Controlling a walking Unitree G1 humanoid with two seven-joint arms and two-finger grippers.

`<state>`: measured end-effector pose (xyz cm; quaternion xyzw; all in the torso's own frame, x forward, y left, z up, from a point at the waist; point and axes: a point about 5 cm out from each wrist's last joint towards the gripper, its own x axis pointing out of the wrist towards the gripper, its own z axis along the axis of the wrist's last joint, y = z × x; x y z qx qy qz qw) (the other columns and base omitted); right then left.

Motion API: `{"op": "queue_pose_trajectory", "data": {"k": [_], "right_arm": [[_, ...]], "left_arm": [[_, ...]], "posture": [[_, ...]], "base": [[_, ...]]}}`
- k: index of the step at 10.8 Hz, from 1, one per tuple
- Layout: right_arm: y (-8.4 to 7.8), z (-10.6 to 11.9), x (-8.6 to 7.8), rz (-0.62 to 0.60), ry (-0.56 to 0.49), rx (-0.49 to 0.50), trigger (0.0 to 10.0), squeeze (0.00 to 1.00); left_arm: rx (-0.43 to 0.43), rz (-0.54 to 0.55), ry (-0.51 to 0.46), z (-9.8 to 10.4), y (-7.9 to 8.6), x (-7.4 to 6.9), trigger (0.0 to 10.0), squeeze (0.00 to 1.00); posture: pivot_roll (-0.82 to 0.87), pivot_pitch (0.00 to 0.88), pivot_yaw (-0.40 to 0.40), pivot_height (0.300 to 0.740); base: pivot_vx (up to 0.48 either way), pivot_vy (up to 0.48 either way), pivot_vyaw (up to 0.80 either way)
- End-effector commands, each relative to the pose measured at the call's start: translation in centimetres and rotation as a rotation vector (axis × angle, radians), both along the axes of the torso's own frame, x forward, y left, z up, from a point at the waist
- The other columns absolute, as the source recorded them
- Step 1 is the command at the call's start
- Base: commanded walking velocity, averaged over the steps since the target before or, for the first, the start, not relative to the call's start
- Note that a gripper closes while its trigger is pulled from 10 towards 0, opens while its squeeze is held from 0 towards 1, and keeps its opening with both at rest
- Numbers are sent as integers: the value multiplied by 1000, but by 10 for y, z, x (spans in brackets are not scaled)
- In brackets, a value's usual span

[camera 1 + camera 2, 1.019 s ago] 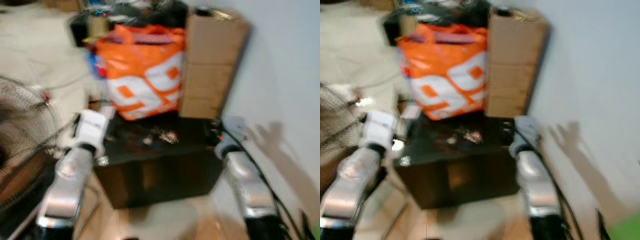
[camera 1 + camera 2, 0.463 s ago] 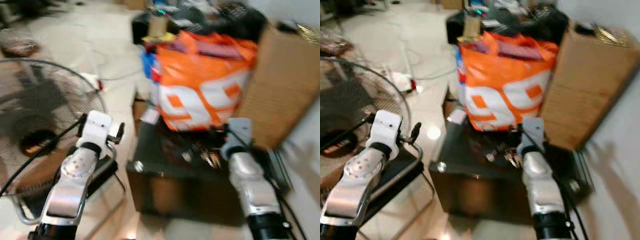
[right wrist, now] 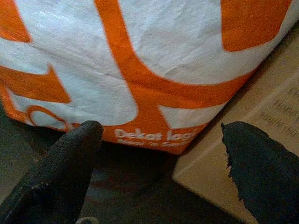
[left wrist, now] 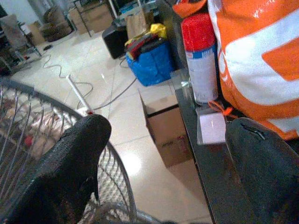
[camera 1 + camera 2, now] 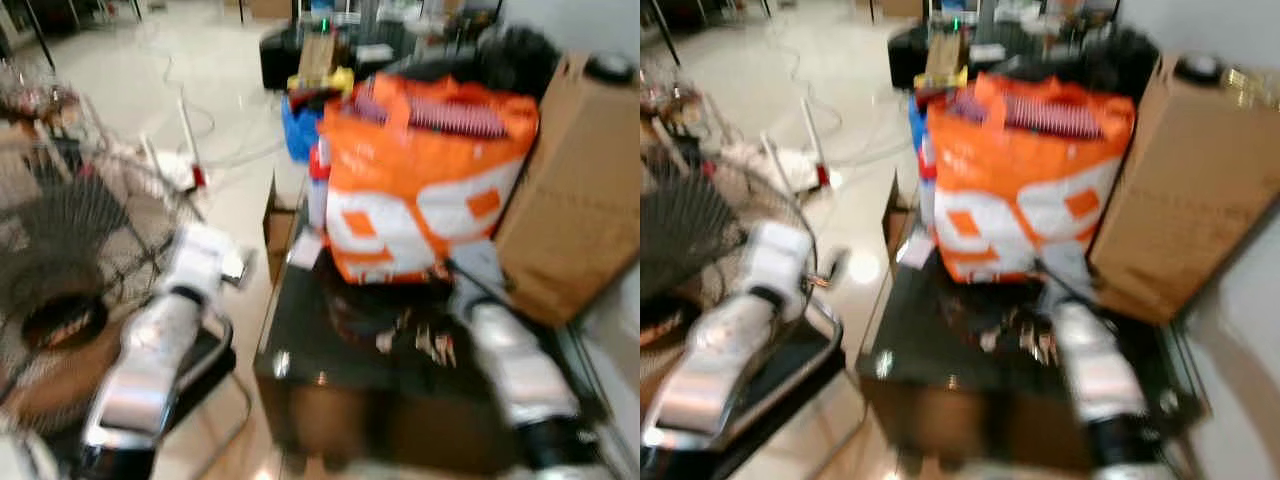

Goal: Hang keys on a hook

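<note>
At about nine o'clock in the blurred left eye view stands a floor fan [image 5: 60,270] with a wire grille. Just inside it, near eight o'clock, the left gripper [image 4: 163,172] is raised beside the table's left edge; the left wrist view shows its two black fingers [image 4: 70,172] spread wide, nothing between them, with a red-capped spray can [image 4: 201,60] and a blue bag [image 4: 152,63] on the floor beyond.

At the centre is a low black table [image 5: 300,330]. On its top, near six o'clock from the orange and white bag [image 5: 420,190], lies a small cluster that looks like the keys [image 5: 415,340], though the blur makes this uncertain. The bag sits at the table's far side, toward twelve o'clock.

The right gripper [image 3: 159,172] is held over the table at about five o'clock, well above the keys; in the right wrist view its fingers [image 3: 56,172] are parted and empty, pointed at the bag's lower edge and the cardboard box [image 5: 575,190] standing at three o'clock, touching the bag
</note>
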<state>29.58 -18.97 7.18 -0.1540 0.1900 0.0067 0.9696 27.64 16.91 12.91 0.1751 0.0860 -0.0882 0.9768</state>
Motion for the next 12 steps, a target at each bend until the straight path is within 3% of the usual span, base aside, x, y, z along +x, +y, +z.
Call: {"op": "queue_pose_trajectory", "data": {"k": [1,3,4,5,8,12], "right_arm": [[12,1,3,83,17,-3,10000,0],[5,-9,0,164,116,-28,10000,0],[4,-16,0,254,188,-27,10000,0],[5,-23,0,303,247,-15,10000,0],[24,-49,-10,476,433,44,10000,0],[49,-70,-15,462,459,155,10000,0]], "left_arm": [[18,-3,9,-1,6,1,10000,0],[3,-130,74,-7,-3,3,10000,0],[40,-312,172,-18,-14,-1,10000,0],[52,-390,222,-23,-17,-4,10000,0],[47,-516,346,-39,-21,-14,10000,0],[45,-528,362,-38,-15,-19,10000,0]], "posture": [[13,0,12,740],[-12,0,19,740],[-29,0,18,740],[-40,0,15,740],[-43,0,-2,740],[-5,0,-13,740]], "base": [[0,0,0],[0,0,0],[0,0,0],[0,0,0],[0,0,0],[0,0,0]]}}
